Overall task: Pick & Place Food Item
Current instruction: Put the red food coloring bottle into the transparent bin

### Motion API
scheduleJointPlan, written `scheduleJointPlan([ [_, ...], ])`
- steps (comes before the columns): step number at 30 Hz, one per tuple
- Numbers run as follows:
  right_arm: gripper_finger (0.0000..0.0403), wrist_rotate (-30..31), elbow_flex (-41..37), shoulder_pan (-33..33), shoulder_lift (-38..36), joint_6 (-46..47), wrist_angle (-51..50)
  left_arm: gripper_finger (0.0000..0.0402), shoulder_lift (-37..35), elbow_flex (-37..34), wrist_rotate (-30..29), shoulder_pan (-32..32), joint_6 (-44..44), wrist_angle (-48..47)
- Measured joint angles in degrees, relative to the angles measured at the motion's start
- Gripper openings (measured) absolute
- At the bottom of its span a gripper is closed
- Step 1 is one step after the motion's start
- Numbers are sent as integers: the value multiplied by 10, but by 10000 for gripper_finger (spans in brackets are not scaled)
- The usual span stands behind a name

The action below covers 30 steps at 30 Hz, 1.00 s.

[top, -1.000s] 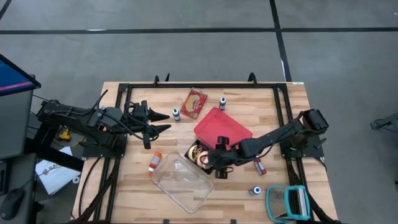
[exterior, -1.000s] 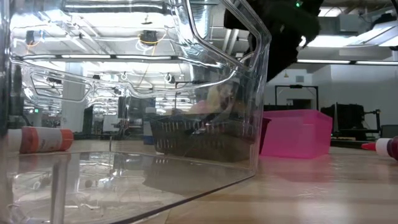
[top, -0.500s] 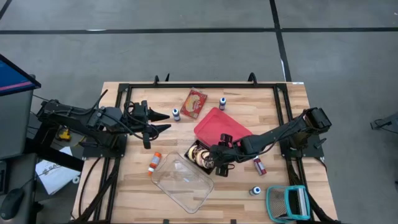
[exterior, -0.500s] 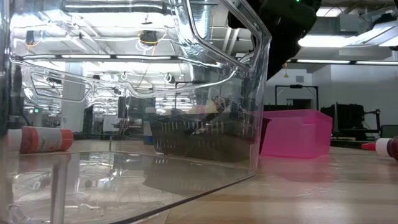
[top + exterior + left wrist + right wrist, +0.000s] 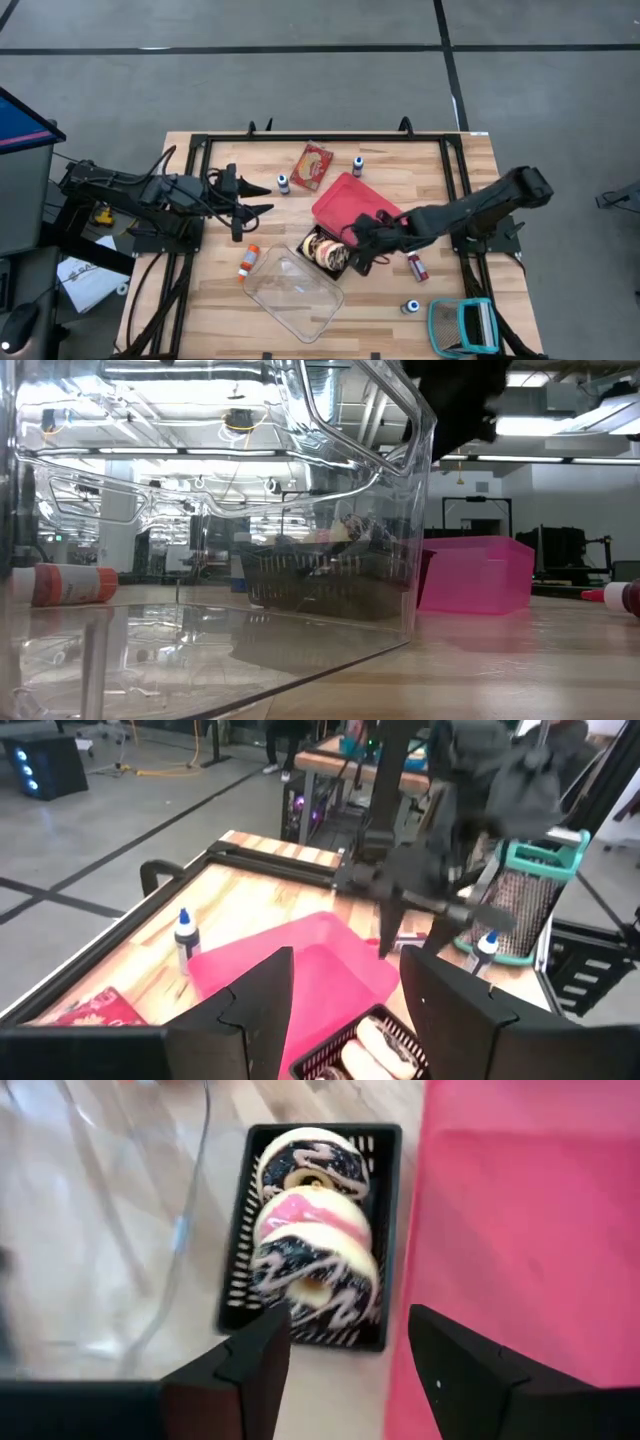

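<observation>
The bench (image 5: 460, 170) is carrying a clear tub (image 5: 295, 295) near its front edge, a pink bin (image 5: 355, 205) at its middle, and between them a black basket (image 5: 385, 1230) holding three donuts (image 5: 310, 1215). The right gripper (image 5: 350, 1350) is hovering over them, jaws open and empty. The left gripper (image 5: 345, 985) is waiting open near the left edge. A poorly centred descent could clip the basket rim and tip it.

- We're seeing two matte black arms, the left arm (image 5: 130, 190) draped in loose black cables.
- The right arm (image 5: 470, 208) looks slimmer, boxy at its base.
- Both grippers have chunky angular black fingers (image 5: 455, 1380).
</observation>
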Motion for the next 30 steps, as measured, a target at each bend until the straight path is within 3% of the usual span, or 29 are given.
scheduleJointPlan([
  [4, 195, -14, 0, 29, -47, 171, -61, 181, -4, 0, 7, 0, 0, -4],
  [8, 193, -135, 1, 61, -64, 324, -156, 181, -3, 0, 7, 0, 0, -2],
  [10, 189, -156, 1, 83, -63, 350, -181, 181, -3, 0, 7, 0, 1, -3],
  [18, 182, -153, 0, 96, -18, 355, -334, 181, -3, 0, 9, 0, 2, 13],
  [26, 243, -150, -60, 64, 17, 311, -310, 181, -5, 0, 10, 0, 4, 39],
  [30, 253, -153, -98, 58, 5, 319, -278, 181, -5, 0, 10, 0, 1, 40],
])
